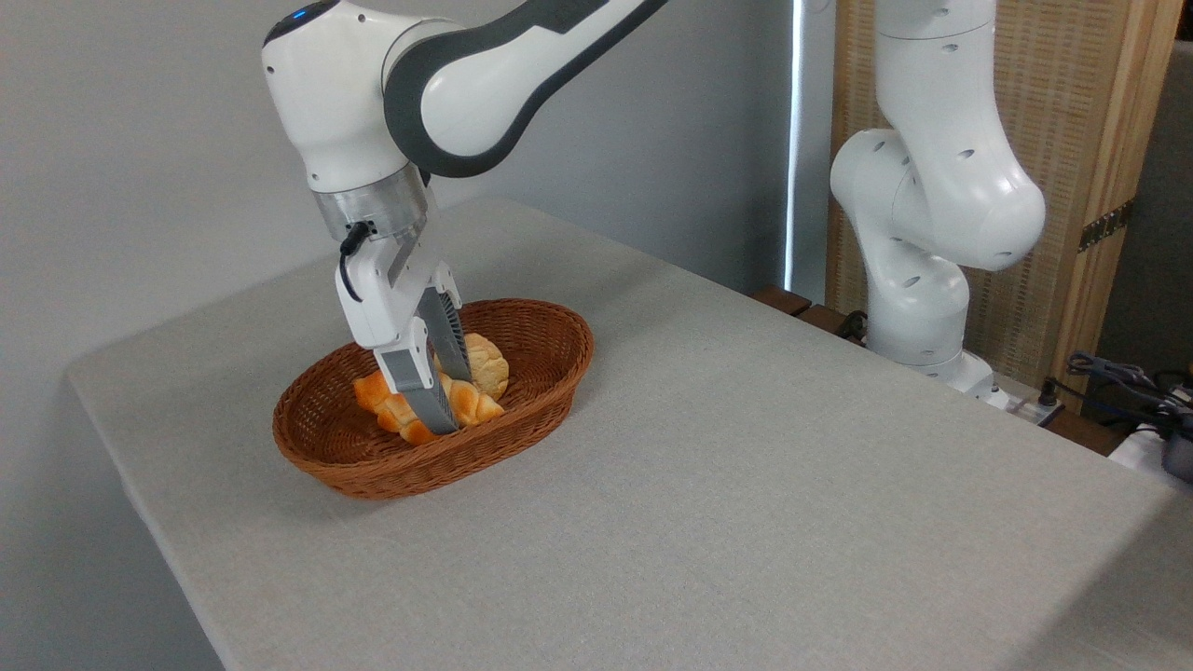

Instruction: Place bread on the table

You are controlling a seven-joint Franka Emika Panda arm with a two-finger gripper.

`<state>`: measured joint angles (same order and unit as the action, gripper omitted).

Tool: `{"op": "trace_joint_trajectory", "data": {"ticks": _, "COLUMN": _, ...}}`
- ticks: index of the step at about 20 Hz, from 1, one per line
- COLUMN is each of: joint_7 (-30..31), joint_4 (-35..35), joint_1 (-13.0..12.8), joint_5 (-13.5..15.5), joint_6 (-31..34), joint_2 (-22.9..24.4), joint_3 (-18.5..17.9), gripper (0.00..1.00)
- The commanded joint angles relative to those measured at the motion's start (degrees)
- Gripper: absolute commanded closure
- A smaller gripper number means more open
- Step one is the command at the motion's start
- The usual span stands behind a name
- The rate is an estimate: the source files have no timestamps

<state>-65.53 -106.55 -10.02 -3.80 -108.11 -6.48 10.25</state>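
Note:
The bread (390,403), a glossy golden-orange braided loaf, lies in the brown wicker basket (419,473) on the grey table (746,466). My gripper (453,403) reaches down into the basket and is open. One finger stands in front of the loaf and the other behind it, so the loaf's middle sits between them. The front finger hides part of the loaf, which still rests on the basket floor.
A small pale tan bun (488,359) lies in the basket right behind the loaf, close to the rear finger. The arm's white base (918,308) stands at the table's far right edge. Cables and gear (1132,382) lie off the table on the right.

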Motion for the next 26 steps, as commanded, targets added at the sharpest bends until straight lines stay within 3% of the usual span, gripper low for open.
{"op": "trace_joint_trajectory", "data": {"ticks": 1, "joint_7": -1.61, "joint_4": 0.20, "joint_1": 0.00, "joint_5": -0.94, "joint_6": -0.69, "joint_2": -0.28, "joint_3": -0.23, "gripper": 0.79}}
{"op": "trace_joint_trajectory", "data": {"ticks": 5, "joint_7": -1.70, "joint_4": 0.20, "joint_1": 0.08, "joint_5": -0.94, "joint_6": -0.61, "joint_2": -0.28, "joint_3": -0.23, "gripper": 0.94}}
{"op": "trace_joint_trajectory", "data": {"ticks": 22, "joint_7": -0.82, "joint_4": 0.81, "joint_1": 0.26, "joint_5": -0.07, "joint_6": 0.01, "joint_2": 1.38, "joint_3": -1.10, "gripper": 0.94}}
{"op": "trace_joint_trajectory", "data": {"ticks": 26, "joint_7": -0.56, "joint_4": 1.86, "joint_1": 2.02, "joint_5": 0.55, "joint_6": 3.78, "joint_2": 3.76, "joint_3": -1.89, "gripper": 0.93}}
